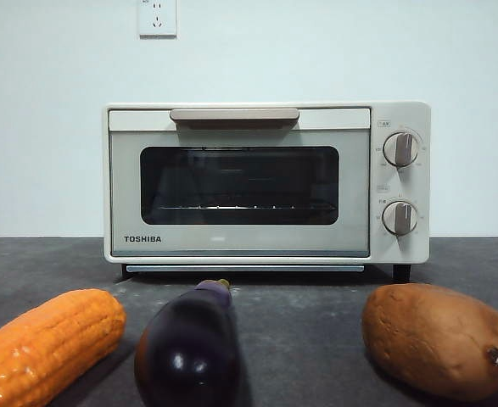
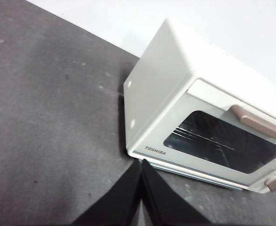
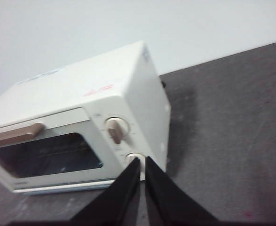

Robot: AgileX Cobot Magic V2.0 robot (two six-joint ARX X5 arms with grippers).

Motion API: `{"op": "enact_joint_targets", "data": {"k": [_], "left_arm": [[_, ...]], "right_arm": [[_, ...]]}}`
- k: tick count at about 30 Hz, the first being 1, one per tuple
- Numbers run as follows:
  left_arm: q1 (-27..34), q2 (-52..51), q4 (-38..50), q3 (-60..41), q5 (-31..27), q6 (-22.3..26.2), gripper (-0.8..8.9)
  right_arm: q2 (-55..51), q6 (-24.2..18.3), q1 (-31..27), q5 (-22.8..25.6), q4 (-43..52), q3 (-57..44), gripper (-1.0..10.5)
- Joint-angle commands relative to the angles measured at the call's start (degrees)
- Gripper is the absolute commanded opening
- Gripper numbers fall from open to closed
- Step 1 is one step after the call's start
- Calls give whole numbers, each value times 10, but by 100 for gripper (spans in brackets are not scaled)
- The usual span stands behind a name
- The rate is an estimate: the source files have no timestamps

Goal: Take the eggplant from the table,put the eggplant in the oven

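Eggplant (image 1: 189,346) lies on the table (image 1: 316,339), near side, between corn cob (image 1: 49,343) at left and sweet potato (image 1: 439,339) at right. Oven (image 1: 265,182) stands behind, door shut. Left gripper (image 2: 142,162) and right gripper (image 3: 142,160) both have jaws pressed together, holding nothing.

Left gripper (image 2: 142,162): raised above the bench (image 2: 48,132), off the TOSHIBA-logo end of the oven (image 2: 175,94), wrist angled down toward that front corner. Both black fingers (image 2: 123,197) pressed together tip to tip, nothing between them.

Right gripper (image 3: 141,160): raised off the oven's knob end, pointing at the lower knob. Fingers (image 3: 168,200) drawn together, only a thin slit between them, nothing held.

Neither arm appears in the front view.
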Motion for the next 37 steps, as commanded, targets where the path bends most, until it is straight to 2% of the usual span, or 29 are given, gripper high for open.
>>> {"op": "enact_joint_targets", "data": {"k": [1, 6, 9, 14, 16, 19, 22, 26, 28, 32, 35, 37], "left_arm": [[0, 39, -15, 43, 15, 34, 6], [-1, 111, -66, 120, 54, 74, 6], [-2, 150, -93, 161, 85, 90, 6], [-2, 199, -112, 205, 133, 102, 6], [-2, 208, -111, 212, 142, 102, 6], [-2, 215, -112, 214, 148, 102, 6], [-2, 215, -115, 214, 150, 102, 6], [-2, 215, -116, 214, 164, 102, 6], [-2, 215, -116, 214, 165, 102, 6], [-2, 215, -116, 214, 165, 102, 6], [-2, 215, -116, 214, 165, 102, 6], [-2, 215, -116, 214, 165, 102, 6]], "right_arm": [[45, -5, 1, -22, -20, 47, 3], [132, -23, 1, -74, -82, 127, 3], [179, -33, 1, -123, -117, 170, 16], [244, -29, 8, -226, -134, 206, 165], [263, -8, 19, -254, -130, 206, 234], [292, 47, 49, -271, -127, 206, 316], [318, 68, 94, -295, -114, 206, 329], [347, 89, 172, -283, -70, 206, 329], [363, 104, 210, -259, -55, 206, 329], [416, 110, 310, -156, -50, 209, 329], [462, 109, 364, -87, -50, 214, 328], [491, 109, 385, -67, -51, 221, 328]]}}
